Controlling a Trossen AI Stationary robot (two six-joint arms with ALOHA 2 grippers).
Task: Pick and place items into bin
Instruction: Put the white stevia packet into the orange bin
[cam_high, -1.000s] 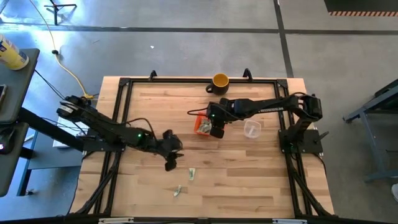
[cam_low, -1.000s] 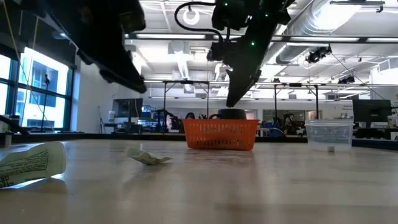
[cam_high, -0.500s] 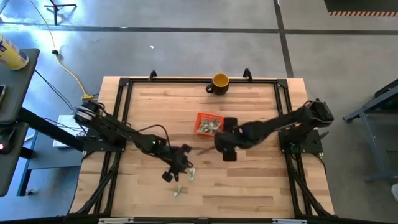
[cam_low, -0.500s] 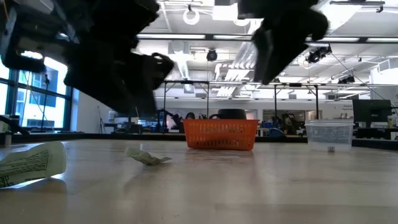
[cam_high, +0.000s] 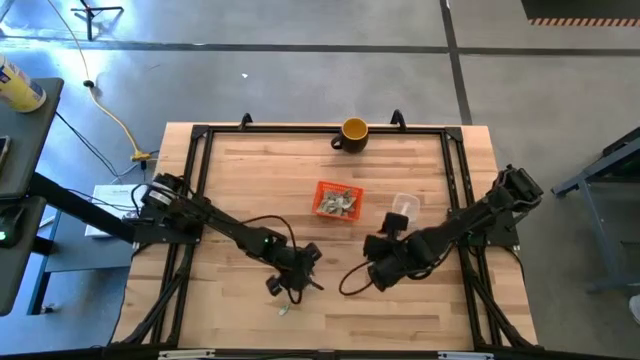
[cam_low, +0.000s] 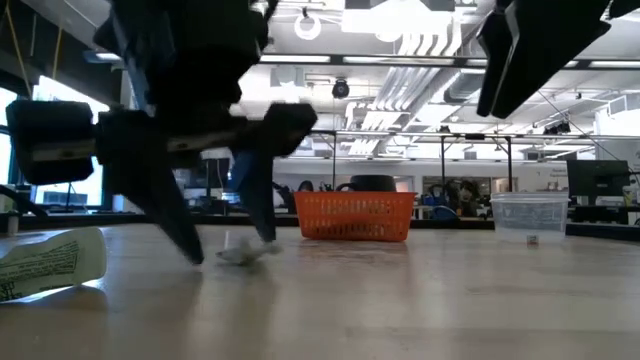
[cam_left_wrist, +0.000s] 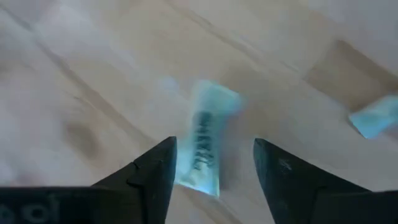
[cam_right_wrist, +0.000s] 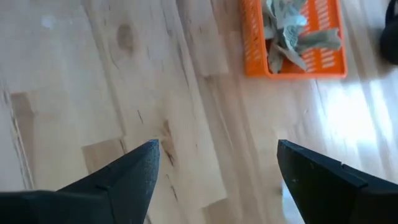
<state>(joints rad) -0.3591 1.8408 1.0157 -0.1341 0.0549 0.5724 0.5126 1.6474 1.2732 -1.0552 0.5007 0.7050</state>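
A crumpled pale green-and-white item (cam_left_wrist: 205, 146) lies flat on the wooden table. My left gripper (cam_left_wrist: 214, 171) is down at the table, open, with one finger on each side of the item (cam_low: 240, 252); I see no touch. A second item (cam_high: 284, 310) lies closer to the near edge (cam_low: 50, 265). The orange bin (cam_high: 337, 200) stands mid-table with several items inside (cam_right_wrist: 292, 31). My right gripper (cam_right_wrist: 214, 168) hangs open over bare wood, nearer the front edge than the bin (cam_high: 376, 272).
A yellow mug (cam_high: 354, 131) stands at the far edge. A clear plastic container (cam_high: 403, 207) sits just right of the bin (cam_low: 530, 215). A black frame (cam_high: 200, 135) runs around the table top. Bare wood lies at the near right.
My left gripper has gone toward the near edge and the right, and down onto the table around the item. My right gripper has left its place above the bin and gone toward the near edge, ending over bare wood.
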